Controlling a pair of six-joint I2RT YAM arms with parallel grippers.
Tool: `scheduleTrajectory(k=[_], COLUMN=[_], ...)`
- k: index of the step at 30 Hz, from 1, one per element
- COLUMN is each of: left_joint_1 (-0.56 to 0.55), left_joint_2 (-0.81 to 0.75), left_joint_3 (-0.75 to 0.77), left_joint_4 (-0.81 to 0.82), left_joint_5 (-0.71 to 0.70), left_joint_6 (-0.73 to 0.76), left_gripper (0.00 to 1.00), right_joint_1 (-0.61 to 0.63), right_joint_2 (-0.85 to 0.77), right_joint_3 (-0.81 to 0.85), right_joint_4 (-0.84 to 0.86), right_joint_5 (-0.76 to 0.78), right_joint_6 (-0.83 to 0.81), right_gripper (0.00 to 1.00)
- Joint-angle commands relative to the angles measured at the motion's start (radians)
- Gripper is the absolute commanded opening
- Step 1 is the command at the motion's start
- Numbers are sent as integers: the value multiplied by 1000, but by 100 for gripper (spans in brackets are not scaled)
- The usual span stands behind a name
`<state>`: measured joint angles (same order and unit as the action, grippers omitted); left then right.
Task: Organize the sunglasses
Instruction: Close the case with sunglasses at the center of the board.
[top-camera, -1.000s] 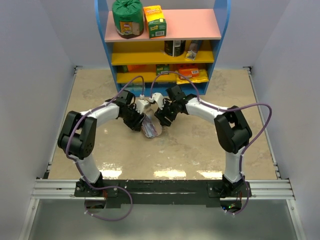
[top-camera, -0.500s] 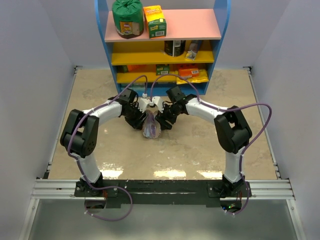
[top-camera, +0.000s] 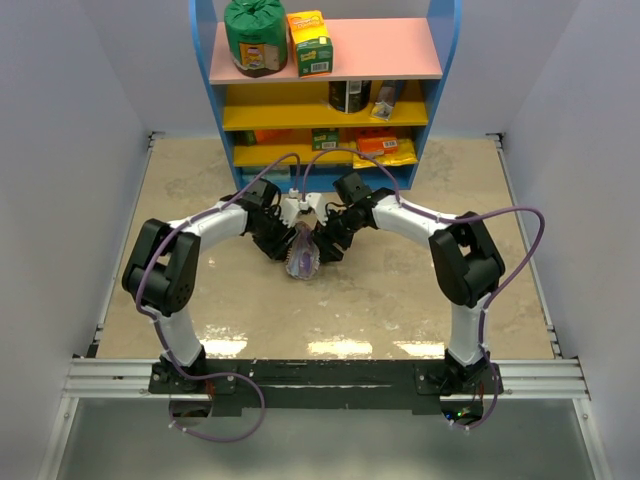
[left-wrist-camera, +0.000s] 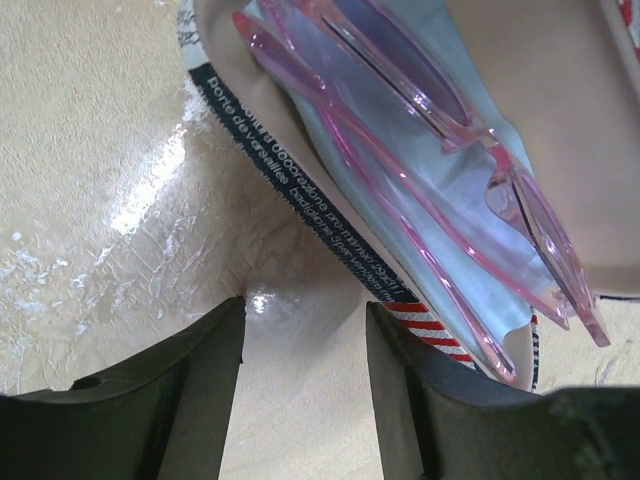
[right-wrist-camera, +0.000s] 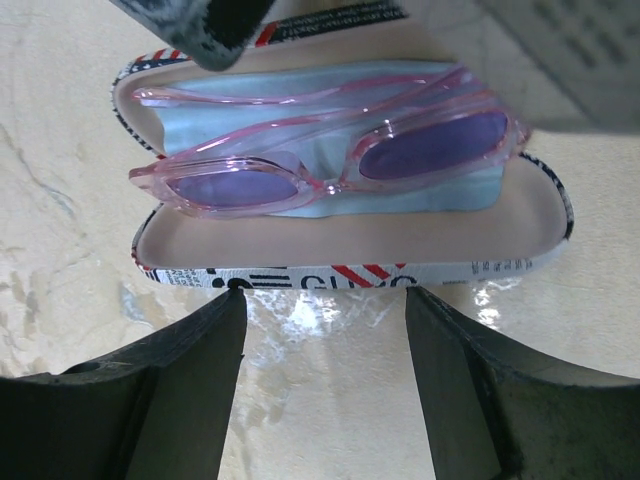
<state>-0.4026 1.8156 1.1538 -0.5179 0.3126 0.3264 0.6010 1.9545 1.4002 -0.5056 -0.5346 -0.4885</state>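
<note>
Right now the sunglasses (right-wrist-camera: 330, 165) lie folded on a light blue cloth (right-wrist-camera: 430, 192) inside the open printed case (right-wrist-camera: 350, 272), just ahead of the right gripper (right-wrist-camera: 325, 385), long axis along the spread of its empty jaws. The left gripper (left-wrist-camera: 303, 390), likewise parted and empty, faces the case from the other side, equally near; both arms reach inward, wrists tipped down.

A glossy beige marble-patterned tabletop (top-camera: 190, 200) fills the middle, with bright streaks of reflected light (top-camera: 340, 347) near its front edge; plain pale grey walls (top-camera: 60, 150) close it in on the left and right; at the back stands a shelf unit (top-camera: 300, 155) with blue side panels (top-camera: 203, 100), a pink top board (top-camera: 385, 48) and yellow lower shelves (top-camera: 290, 113); a silver aluminium rail (top-camera: 110, 378) runs along the near edge.
</note>
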Motion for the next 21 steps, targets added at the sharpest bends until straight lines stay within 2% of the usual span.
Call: scheduleTrajectory(k=[1, 21], left_joint_1=[-64, -128], left_joint_2=[2, -2], left_joint_3=[27, 37], left_joint_4=[15, -16], left_joint_5=[109, 193], left_joint_6=[-3, 25], left_gripper=[56, 57], right_joint_1=[19, 23], right_joint_2=[-57, -69], right_joint_3=[11, -24], right_joint_4=[116, 191], right_joint_5=[-96, -113], right_joint_6=[51, 102], right_gripper=[68, 72])
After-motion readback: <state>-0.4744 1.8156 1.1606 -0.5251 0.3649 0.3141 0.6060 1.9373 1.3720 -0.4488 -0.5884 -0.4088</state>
